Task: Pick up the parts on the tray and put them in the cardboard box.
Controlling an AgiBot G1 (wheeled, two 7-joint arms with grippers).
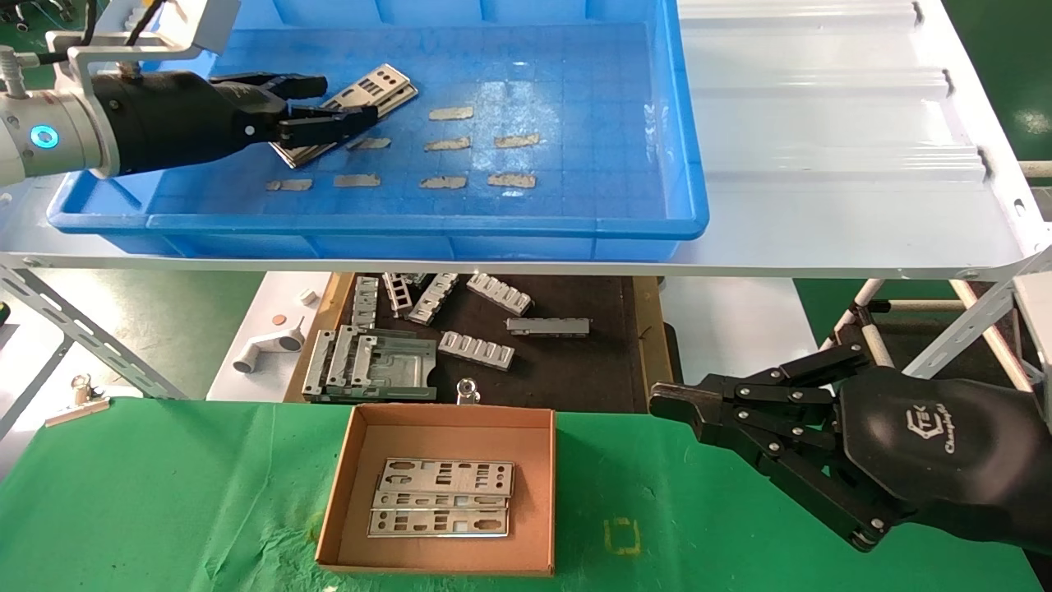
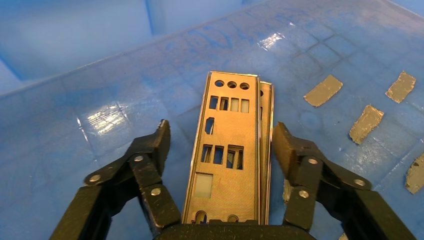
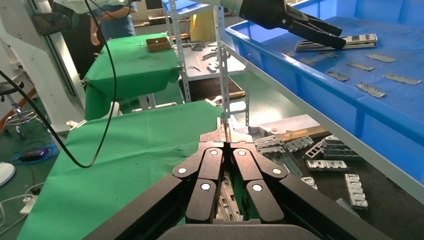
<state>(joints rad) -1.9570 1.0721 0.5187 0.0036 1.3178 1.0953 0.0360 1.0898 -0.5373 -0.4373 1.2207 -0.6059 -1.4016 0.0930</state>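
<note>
Two silvery punched plates (image 1: 382, 85) lie stacked on the floor of the blue tray (image 1: 625, 210), at its left. My left gripper (image 1: 345, 99) is open and low over them, one finger on each side of the stack. In the left wrist view the plates (image 2: 227, 150) lie between the fingers (image 2: 150, 150) with a gap on the left side only. The cardboard box (image 1: 352, 485) sits on the green table and holds three more plates (image 1: 444, 497). My right gripper (image 1: 670, 403) is shut and empty to the right of the box; it also shows in the right wrist view (image 3: 226, 127).
Several grey tape-like patches (image 1: 448, 144) are stuck to the tray floor right of the plates. The tray rests on a white ribbed shelf panel (image 1: 822, 123). Chunky grey brackets (image 1: 477, 349) lie on a dark mat below. A green cloth (image 1: 164, 493) covers the table.
</note>
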